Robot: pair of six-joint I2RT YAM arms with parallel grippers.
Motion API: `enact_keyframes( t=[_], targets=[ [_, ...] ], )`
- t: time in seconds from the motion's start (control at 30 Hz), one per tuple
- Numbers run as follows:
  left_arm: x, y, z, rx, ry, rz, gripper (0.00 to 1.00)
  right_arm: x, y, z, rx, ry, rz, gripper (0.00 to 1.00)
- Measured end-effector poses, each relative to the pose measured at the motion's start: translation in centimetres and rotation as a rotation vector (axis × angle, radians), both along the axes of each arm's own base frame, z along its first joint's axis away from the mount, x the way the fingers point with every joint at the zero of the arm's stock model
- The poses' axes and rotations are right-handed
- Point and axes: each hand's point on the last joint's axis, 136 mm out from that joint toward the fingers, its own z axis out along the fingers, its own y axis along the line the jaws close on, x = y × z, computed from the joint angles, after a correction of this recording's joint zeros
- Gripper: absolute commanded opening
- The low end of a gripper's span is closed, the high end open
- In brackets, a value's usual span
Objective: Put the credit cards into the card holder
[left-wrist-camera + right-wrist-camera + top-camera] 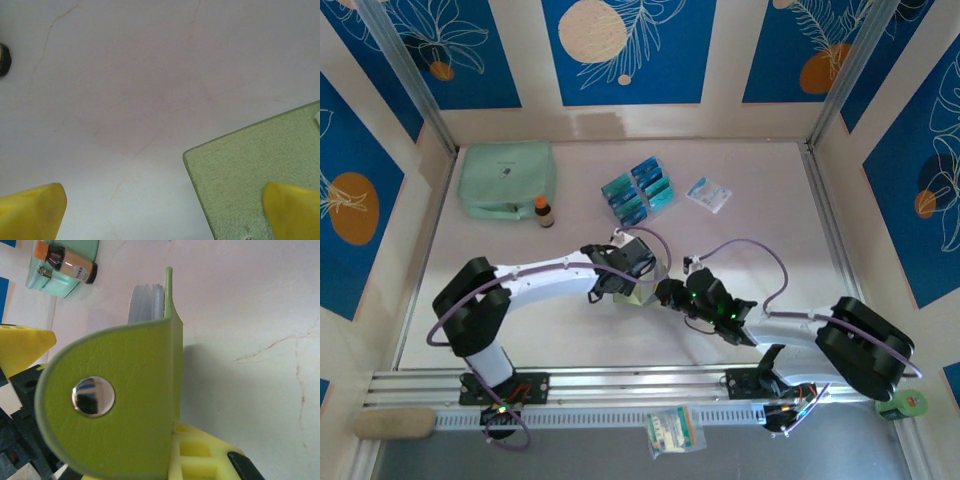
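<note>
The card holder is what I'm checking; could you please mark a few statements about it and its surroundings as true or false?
1. The right pincer holds the card holder by its snap flap. True.
2. The left pincer is shut. False: its jaws stand wide open.
3. The credit cards are inside the card holder. False: they lie grouped on the table, near a white-and-blue packet.
4. An orange-capped bottle sits beside the mint-green pouch. True.

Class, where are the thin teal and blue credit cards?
Top view: the credit cards lie far centre, between a brown bottle and a white flat packet.
</note>
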Motion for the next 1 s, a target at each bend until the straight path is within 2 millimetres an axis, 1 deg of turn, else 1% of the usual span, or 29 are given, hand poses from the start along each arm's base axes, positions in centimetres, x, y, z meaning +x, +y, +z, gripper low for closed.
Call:
enact_keyframes(
  t=[0.17,0.27,0.43,0.63,0.7,0.77,0.9,1.0],
  targets=[
    [0.0,0.9,-1.5,0.044,0.021,0.012,1.00,-0.4,0.8,-1.0,-0.015,-0.005,-0.022,0.00],
    [-0.1,1.4,-2.0,0.049,0.031,0.023,1.00,-0.6,1.1,-1.6,-0.025,-0.003,-0.037,0.00],
    [0.3,2.0,-2.3,0.028,0.035,0.062,1.00,-0.4,1.4,-2.3,-0.016,0.000,-0.073,0.00],
    [0.5,1.7,-2.3,-0.003,0.033,0.076,1.00,-0.2,1.2,-2.3,-0.008,0.011,-0.086,0.26],
    [0.6,1.5,-2.4,-0.015,0.032,0.079,1.00,-0.1,0.9,-1.8,-0.006,0.010,-0.093,0.33],
    [0.5,1.5,-2.6,-0.020,0.034,0.082,1.00,0.3,0.2,-0.7,0.013,-0.002,-0.106,0.37],
    [0.2,1.7,-3.0,-0.021,0.043,0.085,1.00,0.9,-1.7,1.4,0.041,-0.032,-0.139,0.37],
    [0.2,1.8,-3.3,-0.023,0.042,0.086,1.00,1.3,-3.4,2.9,0.050,-0.049,-0.162,0.36]
  ],
)
